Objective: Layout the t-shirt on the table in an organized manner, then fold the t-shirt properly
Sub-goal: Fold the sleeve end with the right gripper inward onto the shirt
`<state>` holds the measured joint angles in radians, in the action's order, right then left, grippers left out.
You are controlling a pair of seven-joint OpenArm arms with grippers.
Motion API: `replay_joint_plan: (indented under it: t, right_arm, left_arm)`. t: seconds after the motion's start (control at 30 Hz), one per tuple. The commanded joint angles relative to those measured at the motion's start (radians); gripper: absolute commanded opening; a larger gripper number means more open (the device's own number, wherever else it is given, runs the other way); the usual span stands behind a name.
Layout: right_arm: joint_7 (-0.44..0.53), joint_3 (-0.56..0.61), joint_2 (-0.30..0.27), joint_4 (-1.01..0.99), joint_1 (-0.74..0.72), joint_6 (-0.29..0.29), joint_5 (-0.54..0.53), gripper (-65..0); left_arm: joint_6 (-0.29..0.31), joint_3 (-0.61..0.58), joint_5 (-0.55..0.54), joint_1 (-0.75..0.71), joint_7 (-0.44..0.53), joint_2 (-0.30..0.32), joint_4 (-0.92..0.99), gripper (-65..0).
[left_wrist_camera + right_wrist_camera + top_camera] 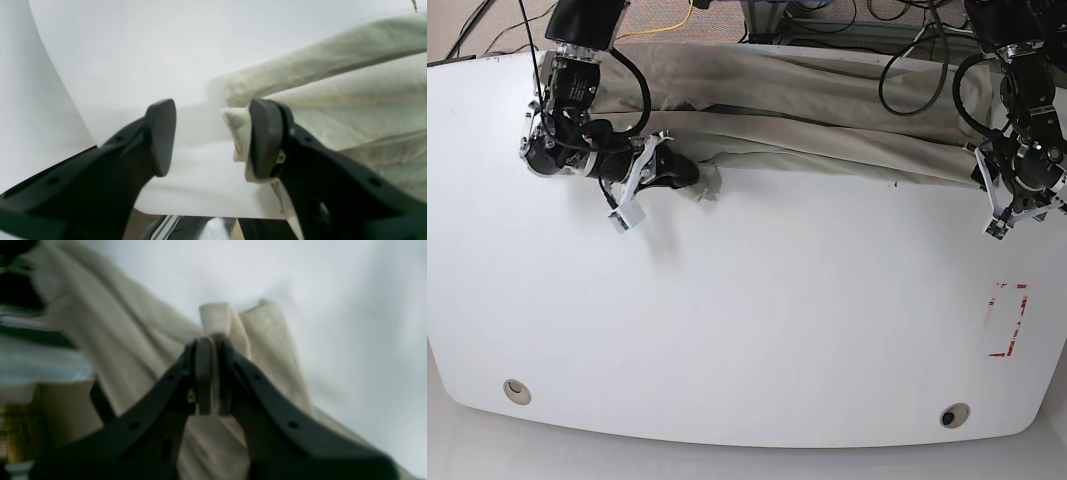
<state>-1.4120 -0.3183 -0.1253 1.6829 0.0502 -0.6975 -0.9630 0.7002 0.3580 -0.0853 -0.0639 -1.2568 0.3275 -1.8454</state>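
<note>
Along the far edge of the glossy white tabletop [747, 330], both grippers are at the pale sage-grey cotton t-shirt [827, 110].
The right gripper [210, 373] has its black fingers [203, 373] pressed together, pinching a fold of the t-shirt's near hem. The left gripper [208, 136] has its fingers [161, 136] spread, one pad touching a cloth corner, nothing clamped. The t-shirt lies bunched in a long rumpled band at the tabletop's far edge, well apart from the red tape rectangle outline [1008, 320] and two round metal grommets [517, 391] near the front edge.
</note>
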Motion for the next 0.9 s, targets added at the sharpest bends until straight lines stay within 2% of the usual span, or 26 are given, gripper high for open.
replay_joint_plan:
  t: [0.0, 0.2, 0.57, 0.87]
  right_arm:
    - [0.016, 0.038, -0.029, 0.021, 0.024, -0.001, -0.123, -60.6]
    - [0.016, 0.101, -0.078, 0.027, 0.083, -0.001, -0.222, -60.6]
    - [0.016, 0.176, -0.135, 0.148, 0.167, -0.001, -0.233, -60.4]
    - [0.016, 0.261, -0.176, 0.153, 0.227, -0.001, -0.307, -60.4]
  left_arm:
    - [-0.002, 0.003, 0.008, 0.012, 0.007, 0.015, -0.013, -32.4]
    - [-0.002, -0.001, 0.008, 0.016, 0.007, 0.015, -0.013, -32.4]
    - [-0.002, -0.043, 0.008, 0.016, 0.009, 0.014, -0.013, -32.4]
    - [-0.002, -0.043, 0.008, 0.014, 0.009, 0.014, -0.013, -32.4]
